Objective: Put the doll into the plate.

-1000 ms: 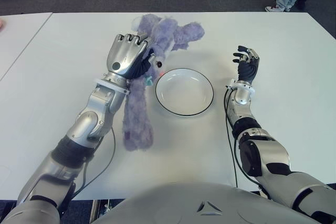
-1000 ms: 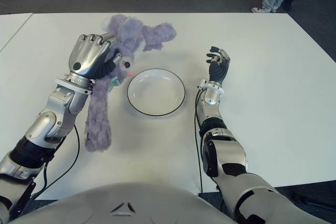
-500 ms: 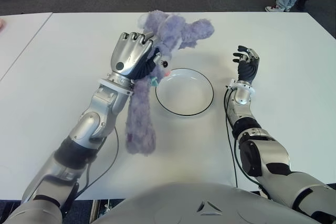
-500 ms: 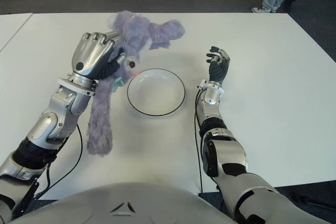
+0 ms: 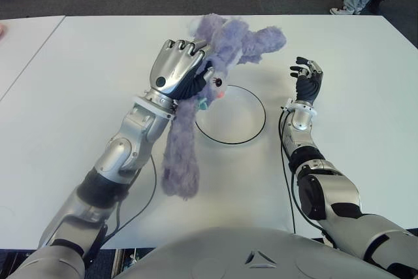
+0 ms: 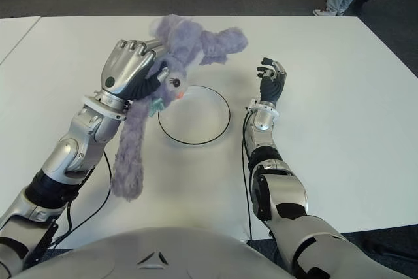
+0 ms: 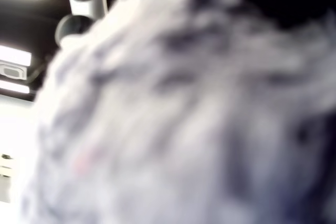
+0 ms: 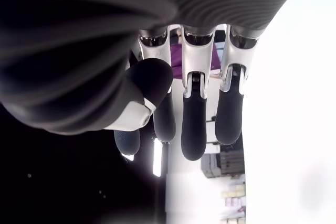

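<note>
The silver left hand [image 5: 177,70] has its fingers curled tight round the head of the fluffy lilac plush doll with long floppy ears [image 5: 196,122], and over the last second it has carried that toy rightwards and up: the doll's head, which hung clear to the left of the round white plate with a thin black rim [image 5: 243,125], now hides the plate's far-left edge, while the long body dangles down beside the forearm and appears clear of the white tabletop [image 5: 78,83]. The left wrist view is filled with blurred purple fur, which fits a firm grasp. So the doll is held in the air at the plate's left edge, not yet inside it; by my reading the carry is well along, and what remains is a little more travel to the right, a lowering, and a release so the trailing body lands within the rim rather than draped over it. The right hand [image 5: 307,82] shows to the right of the plate, fingers loosely extended and holding nothing
</note>
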You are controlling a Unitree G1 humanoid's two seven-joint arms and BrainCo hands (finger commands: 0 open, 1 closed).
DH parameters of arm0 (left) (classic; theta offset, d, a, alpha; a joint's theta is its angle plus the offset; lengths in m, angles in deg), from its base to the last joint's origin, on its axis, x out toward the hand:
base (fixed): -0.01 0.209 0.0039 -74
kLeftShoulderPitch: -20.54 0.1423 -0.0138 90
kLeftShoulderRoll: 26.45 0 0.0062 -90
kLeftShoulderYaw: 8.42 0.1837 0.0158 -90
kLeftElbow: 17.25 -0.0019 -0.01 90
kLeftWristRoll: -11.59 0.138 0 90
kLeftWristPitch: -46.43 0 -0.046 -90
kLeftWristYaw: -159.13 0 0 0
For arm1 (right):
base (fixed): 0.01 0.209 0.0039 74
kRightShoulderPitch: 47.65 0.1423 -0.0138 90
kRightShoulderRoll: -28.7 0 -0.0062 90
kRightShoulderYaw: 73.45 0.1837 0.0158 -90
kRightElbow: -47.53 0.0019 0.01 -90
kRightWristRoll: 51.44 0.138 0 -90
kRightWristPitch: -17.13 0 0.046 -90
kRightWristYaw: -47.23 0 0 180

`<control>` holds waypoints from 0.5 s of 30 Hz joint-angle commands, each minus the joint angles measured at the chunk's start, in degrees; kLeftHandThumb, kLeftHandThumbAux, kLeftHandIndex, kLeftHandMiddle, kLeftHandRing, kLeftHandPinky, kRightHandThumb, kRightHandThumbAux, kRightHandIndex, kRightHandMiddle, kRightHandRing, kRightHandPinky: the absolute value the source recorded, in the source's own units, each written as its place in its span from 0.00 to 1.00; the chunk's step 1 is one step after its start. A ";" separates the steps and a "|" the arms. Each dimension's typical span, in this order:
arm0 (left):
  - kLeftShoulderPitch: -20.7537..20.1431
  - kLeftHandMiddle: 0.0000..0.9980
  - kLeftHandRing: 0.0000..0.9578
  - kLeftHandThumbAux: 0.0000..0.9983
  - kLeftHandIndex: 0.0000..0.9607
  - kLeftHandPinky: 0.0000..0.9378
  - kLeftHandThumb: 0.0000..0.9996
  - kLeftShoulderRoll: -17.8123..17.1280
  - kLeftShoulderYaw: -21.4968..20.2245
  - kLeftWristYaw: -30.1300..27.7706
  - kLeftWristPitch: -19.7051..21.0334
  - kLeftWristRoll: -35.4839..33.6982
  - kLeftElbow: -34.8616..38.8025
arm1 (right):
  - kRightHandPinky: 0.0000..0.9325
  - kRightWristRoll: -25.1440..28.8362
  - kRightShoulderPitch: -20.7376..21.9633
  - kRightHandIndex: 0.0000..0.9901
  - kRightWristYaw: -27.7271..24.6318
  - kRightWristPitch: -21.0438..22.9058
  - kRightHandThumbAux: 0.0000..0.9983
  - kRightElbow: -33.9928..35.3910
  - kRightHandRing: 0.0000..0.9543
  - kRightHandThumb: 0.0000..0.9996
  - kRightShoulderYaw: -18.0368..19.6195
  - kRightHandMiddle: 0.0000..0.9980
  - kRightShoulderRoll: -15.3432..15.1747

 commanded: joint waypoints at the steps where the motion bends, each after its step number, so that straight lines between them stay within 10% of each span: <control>1: -1.49 0.87 0.91 0.70 0.46 0.95 0.74 1.10 1.10 -4.55 -2.70 0.02 2.07 | 0.48 -3.58 -20.08 0.44 0.45 1.67 0.69 -12.49 0.45 1.00 -2.69 0.32 6.93; 15: -2.79 0.86 0.90 0.70 0.46 0.93 0.74 2.63 2.40 -8.09 -6.95 -1.78 1.00 | 0.48 -3.95 -20.51 0.44 0.82 1.02 0.69 -12.27 0.44 1.00 -3.40 0.32 7.17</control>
